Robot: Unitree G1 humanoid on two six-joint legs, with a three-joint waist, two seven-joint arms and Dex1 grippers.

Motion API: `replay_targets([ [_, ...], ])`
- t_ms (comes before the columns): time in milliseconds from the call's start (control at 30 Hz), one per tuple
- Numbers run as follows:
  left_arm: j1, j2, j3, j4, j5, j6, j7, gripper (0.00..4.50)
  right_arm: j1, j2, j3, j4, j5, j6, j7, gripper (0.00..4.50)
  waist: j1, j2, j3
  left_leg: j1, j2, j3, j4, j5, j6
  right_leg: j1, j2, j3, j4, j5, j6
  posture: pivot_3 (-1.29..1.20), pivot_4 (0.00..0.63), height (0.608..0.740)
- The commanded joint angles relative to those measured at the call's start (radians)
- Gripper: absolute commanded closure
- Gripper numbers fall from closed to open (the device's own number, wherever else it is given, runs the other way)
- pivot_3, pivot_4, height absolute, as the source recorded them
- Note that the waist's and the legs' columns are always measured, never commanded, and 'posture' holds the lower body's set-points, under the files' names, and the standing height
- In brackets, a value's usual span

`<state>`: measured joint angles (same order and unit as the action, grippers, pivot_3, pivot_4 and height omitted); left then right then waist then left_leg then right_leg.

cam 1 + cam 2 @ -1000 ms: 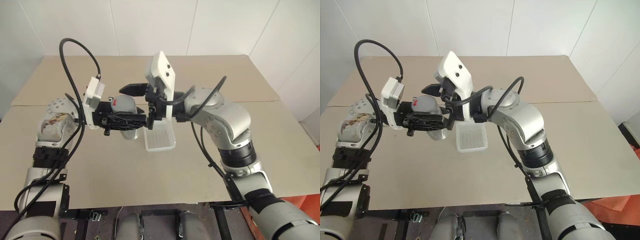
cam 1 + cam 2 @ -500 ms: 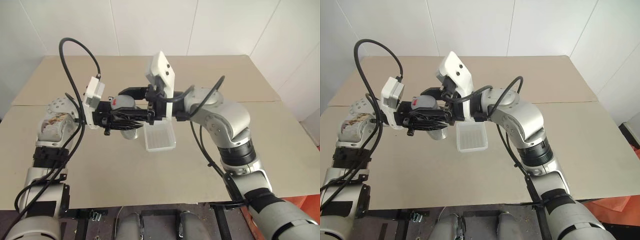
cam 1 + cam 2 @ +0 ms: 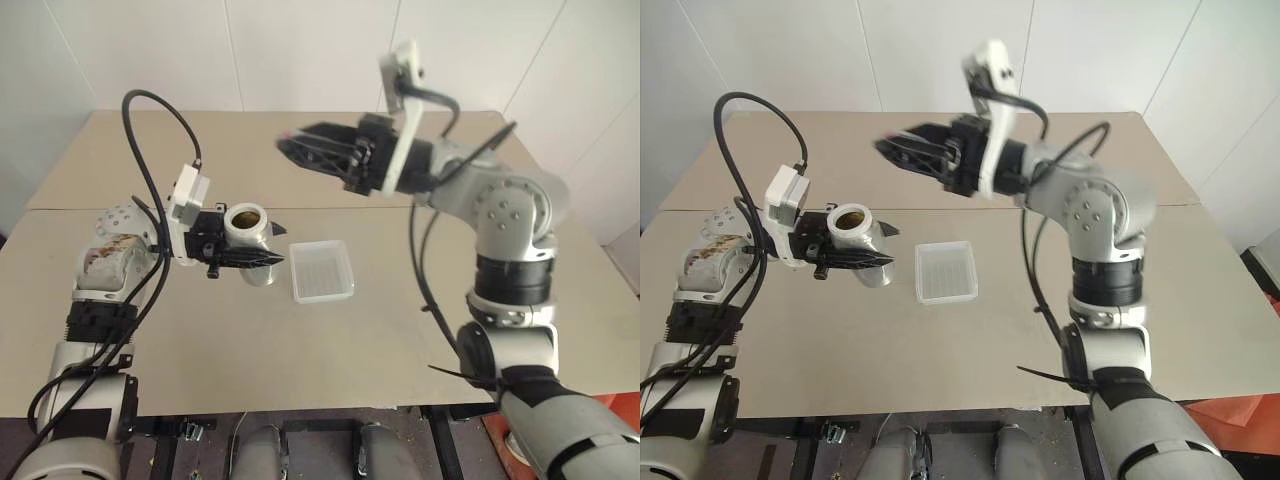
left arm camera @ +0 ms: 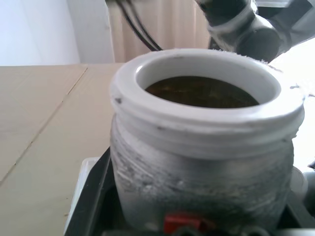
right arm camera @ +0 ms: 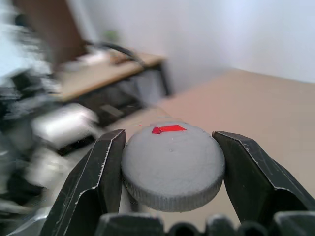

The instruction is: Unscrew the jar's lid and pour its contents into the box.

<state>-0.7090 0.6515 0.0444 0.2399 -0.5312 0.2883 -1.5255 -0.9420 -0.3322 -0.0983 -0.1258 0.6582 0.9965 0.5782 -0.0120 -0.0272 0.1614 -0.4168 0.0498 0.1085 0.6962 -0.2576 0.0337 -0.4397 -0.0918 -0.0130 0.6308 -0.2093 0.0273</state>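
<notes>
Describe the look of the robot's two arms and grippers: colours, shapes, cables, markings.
Both arms are silver-grey, rounded segments with black joint bands. Each carries a white camera block at the wrist and loose black cables looping along it. The left gripper and the right gripper each have two black tapered fingers. The left upper arm's casing looks scuffed and brownish.

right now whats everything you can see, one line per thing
jar: one, silvery-grey with a pale rim, open and upright, held above the table left of the box
contents: brown, inside the jar; count cannot be told
lid: one, grey with a red mark, off the jar, held up over the far side of the table
box: one, translucent white, on the table near the middle, nothing seen in it
table: one, beige
left gripper: black fingers shut on the jar
right gripper: black fingers shut on the lid
</notes>
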Motion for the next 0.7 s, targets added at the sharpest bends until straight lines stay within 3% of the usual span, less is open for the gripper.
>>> replay_targets([
  [33, 0.006, -0.009, 0.060, -0.052, -0.015, -0.012, 0.097, 2.56, 0.158, -0.118, 0.029, -0.126, -0.147, -0.180, -0.002, 1.73, 0.001, 0.000, 0.000, -0.001, 0.000, 0.000, 0.000, 0.000, 0.000, 0.000, 0.000, 0.000, 0.000, 0.000, 0.000, 0.00, 0.150, 0.740],
  [167, 0.033, -0.015, 0.071, -0.085, -0.001, -0.028, 0.160, 2.56, 0.401, -0.229, 0.122, -0.123, -0.337, -0.319, -0.037, 1.73, -0.001, 0.000, 0.000, -0.001, 0.000, -0.001, 0.000, 0.000, 0.000, -0.001, 0.000, 0.000, -0.001, 0.000, 0.001, 0.00, 0.150, 0.740],
  [333, 0.050, -0.038, 0.049, -0.105, 0.048, -0.073, 0.236, 2.56, 0.513, -0.203, 0.154, 0.028, -0.443, -0.411, -0.092, 1.73, -0.011, 0.000, 0.000, 0.002, 0.000, 0.001, 0.000, 0.001, -0.001, -0.001, 0.000, 0.002, -0.002, 0.000, 0.000, 0.00, 0.150, 0.740],
  [467, 0.039, -0.085, 0.015, -0.113, 0.155, -0.162, 0.367, 2.56, 0.510, -0.241, 0.173, 0.043, -0.458, -0.393, -0.028, 0.54, -0.004, 0.000, 0.000, 0.003, -0.001, 0.000, 0.000, 0.001, -0.001, 0.001, 0.000, 0.003, -0.002, 0.000, 0.000, 0.00, 0.150, 0.740],
  [533, 0.028, -0.103, -0.019, -0.108, 0.287, -0.274, 0.483, 2.56, 0.485, -0.284, 0.123, -0.037, -0.352, -0.274, 0.057, 0.02, -0.001, 0.000, 0.000, 0.003, -0.001, 0.000, 0.000, 0.001, -0.001, 0.001, 0.000, 0.003, -0.002, 0.000, 0.000, 0.00, 0.150, 0.740],
  [567, 0.018, -0.101, -0.052, -0.083, 0.408, -0.387, 0.569, 2.56, 0.470, -0.317, 0.093, -0.080, -0.291, -0.219, 0.110, 0.02, 0.001, 0.000, 0.000, 0.002, -0.001, 0.000, 0.000, 0.001, -0.001, 0.000, 0.000, 0.003, -0.003, 0.001, 0.000, 0.00, 0.150, 0.740],
  [633, -0.030, -0.048, -0.150, 0.031, 0.745, -0.778, 0.793, 2.56, 0.416, -0.394, 0.023, -0.137, -0.133, -0.070, 0.220, 0.02, 0.007, 0.000, 0.000, 0.001, -0.001, 0.000, 0.000, 0.000, 0.000, 0.000, 0.000, 0.003, -0.004, 0.001, 0.000, 0.00, 0.150, 0.740],
  [700, -0.083, -0.021, -0.214, 0.115, 0.959, -0.991, 0.993, 2.56, 0.373, -0.441, -0.005, -0.155, -0.030, 0.026, 0.287, 0.02, 0.016, 0.000, 0.000, 0.002, -0.001, 0.000, 0.000, 0.000, 0.001, 0.001, 0.000, 0.002, -0.006, 0.002, 0.000, 0.00, 0.150, 0.740],
])
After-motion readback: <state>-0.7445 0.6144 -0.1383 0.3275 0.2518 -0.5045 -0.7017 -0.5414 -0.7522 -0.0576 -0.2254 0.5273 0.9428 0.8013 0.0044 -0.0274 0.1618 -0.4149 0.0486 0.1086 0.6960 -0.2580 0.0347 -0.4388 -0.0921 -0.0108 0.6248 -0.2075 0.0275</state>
